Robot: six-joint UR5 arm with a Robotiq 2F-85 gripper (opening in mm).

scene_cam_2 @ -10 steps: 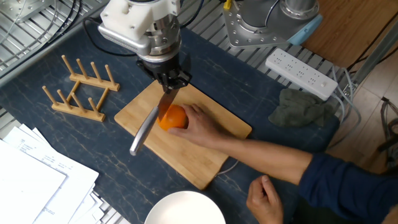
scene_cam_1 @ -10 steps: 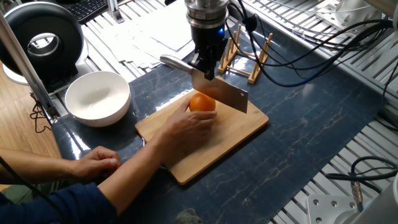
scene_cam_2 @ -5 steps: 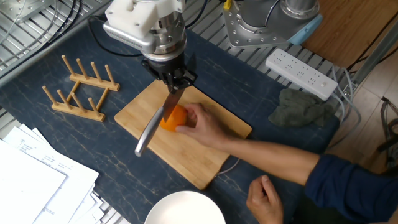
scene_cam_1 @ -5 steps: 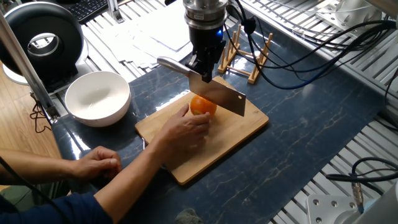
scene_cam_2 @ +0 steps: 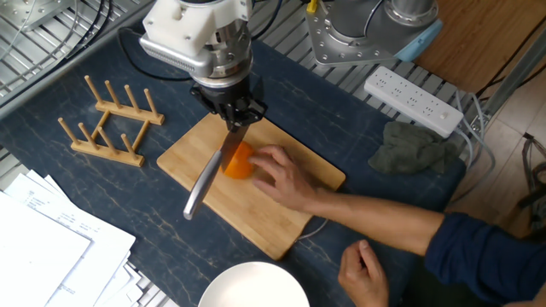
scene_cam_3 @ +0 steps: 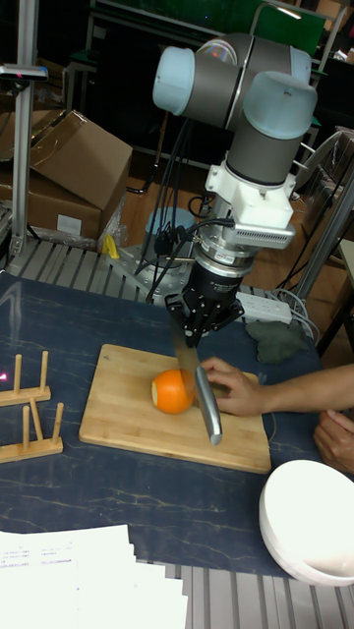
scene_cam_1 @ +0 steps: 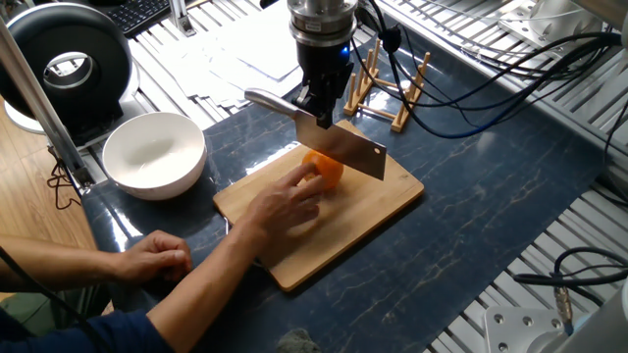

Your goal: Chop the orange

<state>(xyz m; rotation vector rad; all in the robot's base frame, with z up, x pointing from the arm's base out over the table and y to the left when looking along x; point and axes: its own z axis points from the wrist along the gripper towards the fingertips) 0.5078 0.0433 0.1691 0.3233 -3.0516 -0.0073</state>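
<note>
The orange sits on a wooden cutting board. My gripper hangs just above it, shut on a cleaver knife. The blade lies against the orange; I cannot tell whether it has cut in. A person's hand rests on the board, fingertips at the side of the orange.
A white bowl stands off the board's end, with the person's other hand near it. A wooden rack stands nearby, as do papers, a power strip and a grey cloth.
The person's hand has shifted at the side of the orange. The gripper and knife have shifted slightly and stay at the orange.
</note>
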